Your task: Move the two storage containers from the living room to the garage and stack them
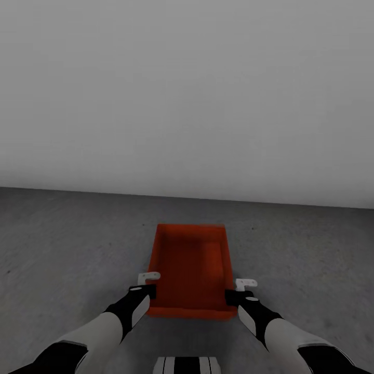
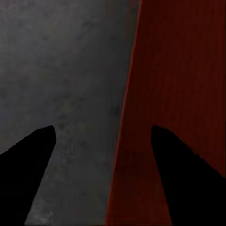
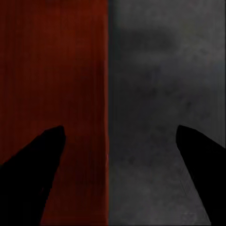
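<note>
Grey concrete floor [image 1: 62, 249] under a pale wall holds an orange-red container [image 1: 191, 270] at twelve o'clock, each side wall straddled by the spread left gripper [image 1: 148, 284] and right gripper [image 1: 240, 291]; release evenly, lifting straight.

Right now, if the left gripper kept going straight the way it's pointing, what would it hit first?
Probably the floor. The left gripper points down, straddling the long side wall of the storage container: one finger over its inside, one outside. The wall edge runs between the open fingers, though depth is unclear.
</note>
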Robot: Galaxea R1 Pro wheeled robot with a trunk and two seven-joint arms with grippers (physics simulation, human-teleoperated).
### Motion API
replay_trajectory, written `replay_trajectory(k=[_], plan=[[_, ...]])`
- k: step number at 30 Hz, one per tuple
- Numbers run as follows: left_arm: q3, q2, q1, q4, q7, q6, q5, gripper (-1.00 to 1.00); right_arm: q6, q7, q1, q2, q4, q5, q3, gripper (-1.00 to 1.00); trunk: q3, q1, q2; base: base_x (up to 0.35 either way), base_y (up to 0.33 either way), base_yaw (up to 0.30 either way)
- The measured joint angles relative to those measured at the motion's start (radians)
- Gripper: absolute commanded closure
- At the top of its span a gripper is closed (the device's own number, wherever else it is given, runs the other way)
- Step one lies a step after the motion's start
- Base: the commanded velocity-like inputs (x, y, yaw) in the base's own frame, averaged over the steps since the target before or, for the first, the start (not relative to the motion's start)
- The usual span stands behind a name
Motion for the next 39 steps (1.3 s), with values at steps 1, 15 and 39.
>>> replay_trajectory(k=[1,15,39], plan=[[0.000,0.000,0.000,0.000,0.000,0.002,0.001,-1.00,0.000,0.001,0.000,0.000,0.000,0.000,0.000,-1.00,0.000,0.000,0.000,0.000,0.000,0.000],[0.001,0.000,0.000,0.000,-0.001,-0.002,0.001,-1.00,-0.001,-0.001,0.000,0.000,0.000,0.001,0.000,-1.00,0.000,0.000,0.000,0.000,0.000,0.000],[0.002,-0.001,0.000,-0.002,0.000,-0.003,0.001,-1.00,-0.001,-0.001,0.000,0.001,0.000,0.001,0.000,-1.00,0.025,-0.031,0.056,0.000,0.000,0.000]])
